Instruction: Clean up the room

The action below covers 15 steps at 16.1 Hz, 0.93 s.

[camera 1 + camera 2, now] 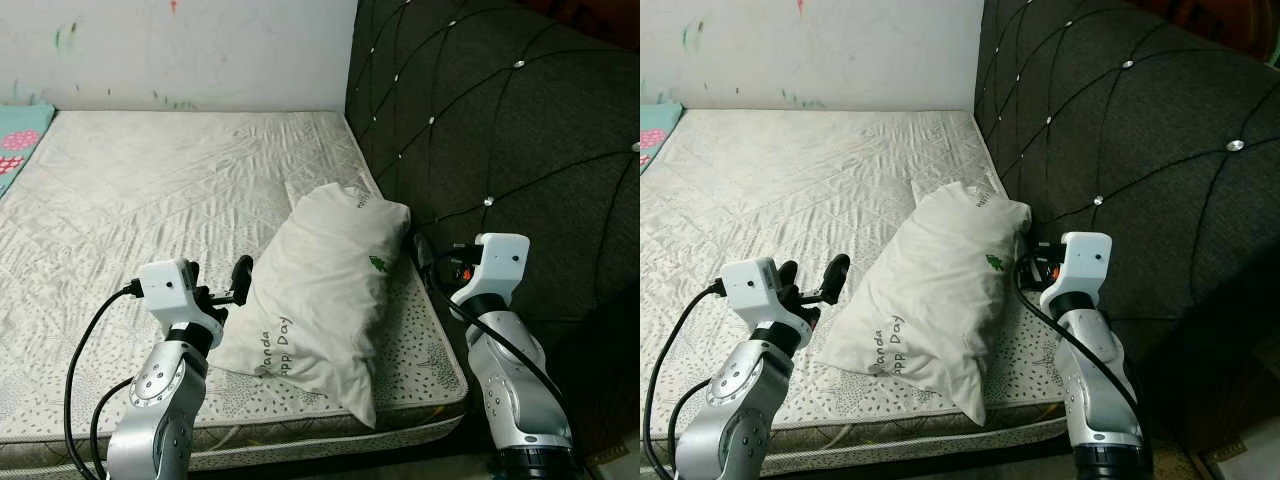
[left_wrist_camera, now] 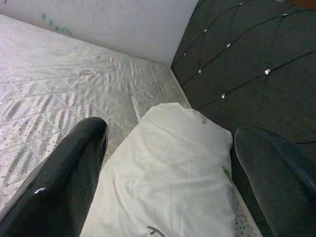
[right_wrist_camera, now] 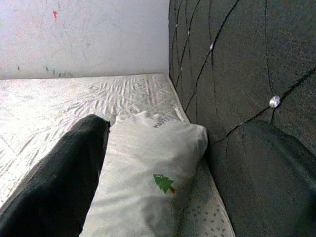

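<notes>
A white pillow (image 1: 325,290) lies at the mattress (image 1: 130,200) corner, its far end against the dark tufted headboard (image 1: 500,130), blocking passage there. Left of the pillow the mattress surface is bare, wide room up to the wall (image 1: 200,50).

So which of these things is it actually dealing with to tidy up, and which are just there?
Part of the job:
- pillow, lying askew on the mattress
- left gripper at its near corner, fingers open
- right gripper at its headboard side, fingers open

Just there:
- dark tufted headboard
- scribbled wall
- patterned blue cloth at the far edge
</notes>
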Motion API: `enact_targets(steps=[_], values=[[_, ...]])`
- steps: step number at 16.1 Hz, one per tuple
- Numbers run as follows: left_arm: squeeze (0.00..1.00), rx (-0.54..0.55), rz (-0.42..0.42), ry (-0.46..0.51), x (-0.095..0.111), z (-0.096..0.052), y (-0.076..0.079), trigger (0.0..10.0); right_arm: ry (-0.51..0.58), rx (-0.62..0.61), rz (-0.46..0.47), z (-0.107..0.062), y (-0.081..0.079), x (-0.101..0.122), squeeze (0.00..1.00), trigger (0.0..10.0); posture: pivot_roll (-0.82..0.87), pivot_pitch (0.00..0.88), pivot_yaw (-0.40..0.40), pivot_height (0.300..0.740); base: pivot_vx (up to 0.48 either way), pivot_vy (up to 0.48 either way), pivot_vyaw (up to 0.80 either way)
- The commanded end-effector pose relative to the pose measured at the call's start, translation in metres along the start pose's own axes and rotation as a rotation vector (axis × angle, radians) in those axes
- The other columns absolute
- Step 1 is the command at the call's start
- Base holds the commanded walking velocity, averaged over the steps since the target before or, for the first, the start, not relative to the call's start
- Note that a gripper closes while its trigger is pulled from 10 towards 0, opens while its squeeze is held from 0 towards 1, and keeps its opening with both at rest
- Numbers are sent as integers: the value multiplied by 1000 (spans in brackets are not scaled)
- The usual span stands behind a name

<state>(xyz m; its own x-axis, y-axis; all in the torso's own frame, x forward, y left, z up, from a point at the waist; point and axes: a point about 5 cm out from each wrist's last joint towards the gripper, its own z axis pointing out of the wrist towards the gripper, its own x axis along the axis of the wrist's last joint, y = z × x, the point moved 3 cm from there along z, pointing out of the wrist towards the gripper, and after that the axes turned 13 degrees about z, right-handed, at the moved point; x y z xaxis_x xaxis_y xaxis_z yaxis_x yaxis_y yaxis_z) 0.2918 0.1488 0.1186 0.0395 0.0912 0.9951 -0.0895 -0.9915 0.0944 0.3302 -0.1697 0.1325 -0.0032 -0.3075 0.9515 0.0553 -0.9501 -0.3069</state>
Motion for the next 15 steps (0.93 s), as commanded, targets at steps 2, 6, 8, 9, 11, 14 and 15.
enact_targets(steps=[2, 6, 8, 9, 11, 14, 15], values=[[0, 12, 9, -7, 0, -4, -1, 10000, -9, 6, 11, -4, 0, 0, 1000, 10000, -46, 0, -33, 740, 0, 0, 0], [0, 70, -24, -87, -12, -25, -6, 10000, -144, 40, 6, -25, -2, -24, 0, 10000, -31, 0, -50, 740, 0, 0, 0], [0, 79, -24, -108, -14, -32, -8, 10000, -155, 43, 1, -30, -2, -26, 0, 10000, -31, 0, -47, 740, 0, 0, 0], [0, 80, -26, -130, -16, -36, -9, 10000, -164, 35, 2, -31, -1, -26, 0, 10000, -32, 0, -44, 740, 0, 0, 0], [0, 74, -30, -151, -17, -41, -7, 10000, -173, 26, 7, -36, 0, -25, 0, 10000, -34, 20, -42, 740, 0, 0, 0], [0, 80, -45, -186, -17, -50, -7, 10000, -195, 15, 13, -45, 1, -28, 937, 10000, -24, 59, -39, 740, 0, 0, 0], [0, 80, -45, -189, -17, -51, -7, 10000, -183, 17, 31, -46, 1, -27, 39, 0, -19, 68, -37, 740, 0, 0, 0]])
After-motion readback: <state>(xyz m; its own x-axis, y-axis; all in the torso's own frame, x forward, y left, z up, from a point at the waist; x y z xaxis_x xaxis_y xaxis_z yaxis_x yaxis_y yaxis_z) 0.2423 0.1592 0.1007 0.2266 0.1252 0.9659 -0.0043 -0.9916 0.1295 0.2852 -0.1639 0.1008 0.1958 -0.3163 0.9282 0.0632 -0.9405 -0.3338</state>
